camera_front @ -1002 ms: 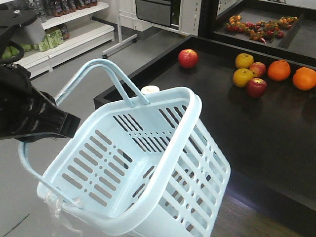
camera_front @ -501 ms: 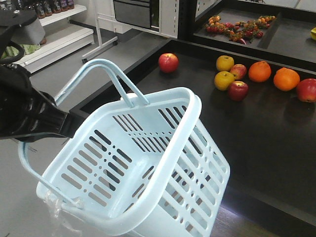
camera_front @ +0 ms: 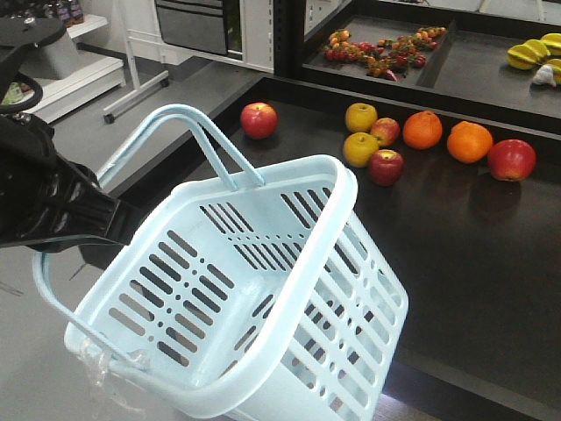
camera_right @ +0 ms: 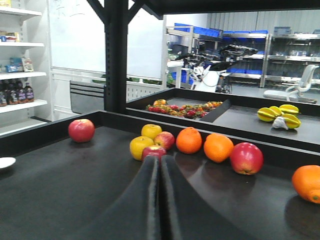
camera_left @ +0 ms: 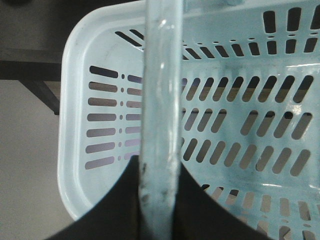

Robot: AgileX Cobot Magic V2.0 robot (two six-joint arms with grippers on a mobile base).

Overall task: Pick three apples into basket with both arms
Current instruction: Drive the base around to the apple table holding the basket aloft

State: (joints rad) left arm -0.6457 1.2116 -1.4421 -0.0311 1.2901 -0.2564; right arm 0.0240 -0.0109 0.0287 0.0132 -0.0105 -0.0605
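Black display counter (camera_front: pixel 473 254) ahead of you carries the apples (camera_front: pixel 259 119); your left gripper (camera_left: pixel 159 190) pinches the handle (camera_left: pixel 161 75) of the basket (camera_front: pixel 344 189), right gripper (camera_right: pixel 160 165) pressed together.

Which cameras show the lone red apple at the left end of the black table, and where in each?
Front view: lone red apple, upper middle-left, beyond the basket handles.
Left wrist view: not in it.
Right wrist view: lone red apple, far left, mid-height.
Shared landmark: the two oranges, right of it in the front and right wrist views.
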